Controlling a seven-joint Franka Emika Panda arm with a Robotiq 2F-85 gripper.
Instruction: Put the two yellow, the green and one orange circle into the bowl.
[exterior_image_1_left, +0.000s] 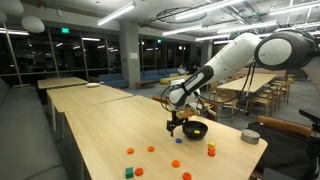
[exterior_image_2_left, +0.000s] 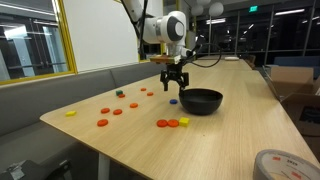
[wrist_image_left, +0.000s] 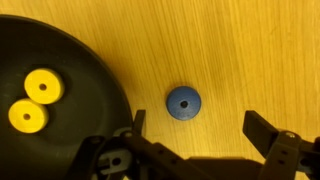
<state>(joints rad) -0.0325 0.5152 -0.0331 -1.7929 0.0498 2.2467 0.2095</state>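
The black bowl (wrist_image_left: 85, 55) holds two yellow circles (wrist_image_left: 43, 86) (wrist_image_left: 27, 116) in the wrist view. My gripper (wrist_image_left: 200, 128) is open and empty above the table just beside the bowl's rim, with a blue circle (wrist_image_left: 183, 102) between its fingers' span. In both exterior views the gripper (exterior_image_1_left: 175, 126) (exterior_image_2_left: 174, 82) hangs next to the bowl (exterior_image_1_left: 197, 131) (exterior_image_2_left: 201, 103). A green piece (exterior_image_1_left: 128, 172) and several orange circles (exterior_image_1_left: 151, 149) (exterior_image_2_left: 117, 111) lie spread on the table away from the bowl.
Two orange circles (exterior_image_2_left: 166, 123) and a yellow block (exterior_image_2_left: 184, 121) lie in front of the bowl; another yellow one (exterior_image_2_left: 70, 113) lies near the table edge. A tape roll (exterior_image_1_left: 251, 136) stands near the table edge.
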